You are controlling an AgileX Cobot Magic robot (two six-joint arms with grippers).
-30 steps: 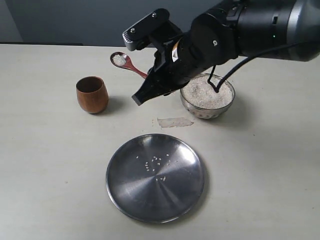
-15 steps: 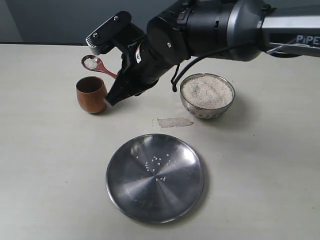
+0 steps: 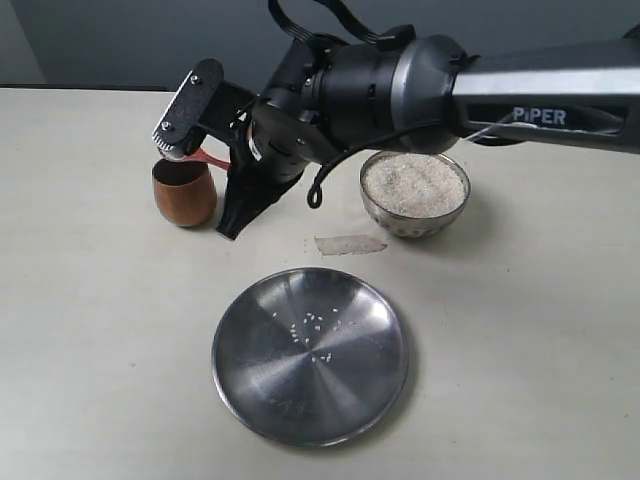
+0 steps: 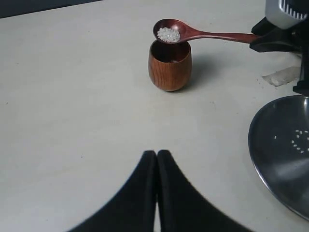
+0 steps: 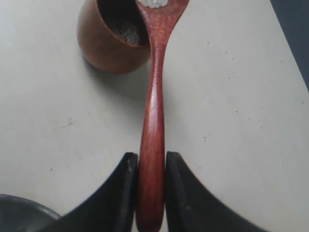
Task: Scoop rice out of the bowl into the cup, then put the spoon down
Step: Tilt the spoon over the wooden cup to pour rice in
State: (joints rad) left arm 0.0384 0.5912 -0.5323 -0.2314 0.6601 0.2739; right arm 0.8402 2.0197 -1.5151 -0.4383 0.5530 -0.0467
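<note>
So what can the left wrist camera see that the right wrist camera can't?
Only the left wrist view shows the left end effector, shut and empty, the scrap of tape, and the loose grains on the steel plate. Only the right wrist view looks down into the cup, where pale grains lie at the bottom, and shows the right end effector pinching the spoon by its handle. Both show the cup, the spoon, and the rice on the spoon's head.

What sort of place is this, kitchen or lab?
Probably a lab test bench, not a kitchen: a plain pale table, a PiPER-labelled arm holding a spoon over a cup, and just a few props: bowl of rice, plate, tape.
</note>
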